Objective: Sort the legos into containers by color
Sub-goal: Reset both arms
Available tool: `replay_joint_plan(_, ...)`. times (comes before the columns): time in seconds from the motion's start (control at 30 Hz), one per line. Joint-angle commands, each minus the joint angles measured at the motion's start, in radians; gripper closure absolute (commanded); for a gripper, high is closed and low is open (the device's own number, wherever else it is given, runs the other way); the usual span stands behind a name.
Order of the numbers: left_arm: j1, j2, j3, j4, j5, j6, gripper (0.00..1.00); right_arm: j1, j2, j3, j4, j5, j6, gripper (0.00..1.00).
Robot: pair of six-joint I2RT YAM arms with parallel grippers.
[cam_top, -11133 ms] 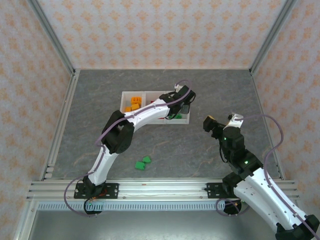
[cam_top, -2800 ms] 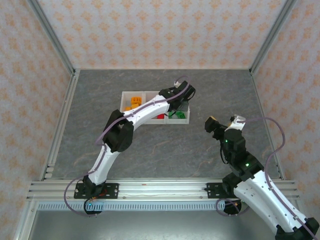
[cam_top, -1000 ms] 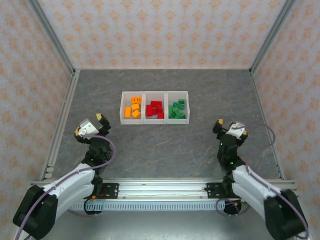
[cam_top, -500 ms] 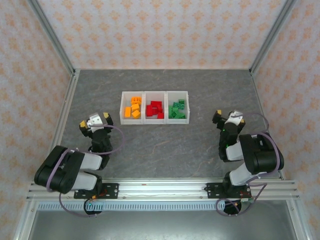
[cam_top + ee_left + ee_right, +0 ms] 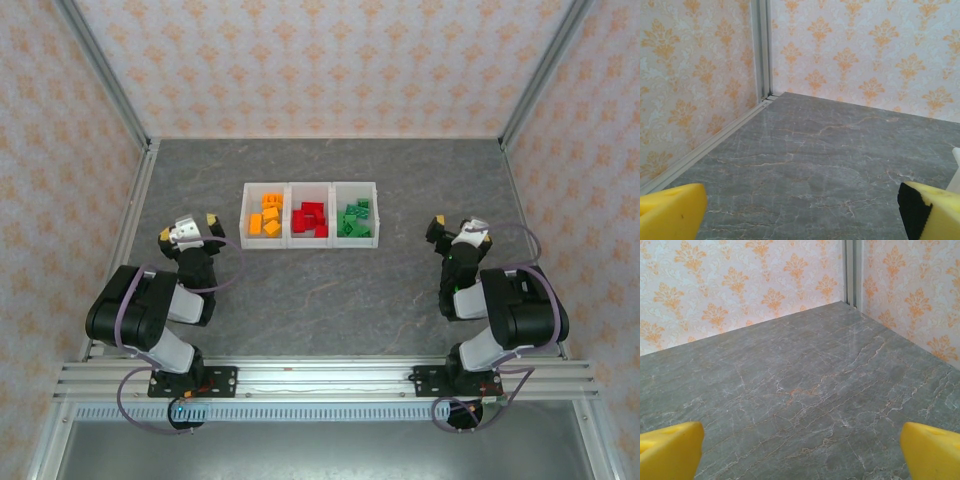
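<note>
1. The left claw [image 5: 187, 230] has pulled away from the bins, which it was reaching over a few seconds ago. It is now folded back at the near left of the tabletop [image 5: 330, 290]. In the left wrist view the claw [image 5: 800, 215] is spread wide with nothing between its yellow fingertips [image 5: 670, 212].
2. The containers [image 5: 310, 184] sit mid-tabletop, well apart from both arms. The left bin holds the orange-yellow legos [image 5: 265, 214].
3. The middle bin holds the red legos [image 5: 309, 217].
4. The right bin holds the green legos [image 5: 354, 218]. Two green bricks that lay loose near the front edge earlier are gone from that spot, so they were probably the last ones dropped in here.
5. The right claw [image 5: 458, 232] has also drawn back, to the near right. In its wrist view the claw [image 5: 800, 452] gapes open and empty over bare stone-patterned surface.
6. Each colour is in its own bin and both arms are parked, so the sort looks finished.
7. No brand, label or lettering can be read. The walls [image 5: 330, 60] carry only a repeating orange damask print.
</note>
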Motion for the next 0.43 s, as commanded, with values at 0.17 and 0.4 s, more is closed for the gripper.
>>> replay_joint_plan(0.17,0.0,-0.002,-0.001,0.03,0.016,-0.013,0.0,0.0,-0.013,0.015,0.002,-0.006,0.005,0.0)
replay_joint_plan(0.4,0.001,-0.003,0.0,0.029,0.015,-0.013,0.0,-0.001,-0.013,0.022,-0.008,-0.054,-0.012,0.0)
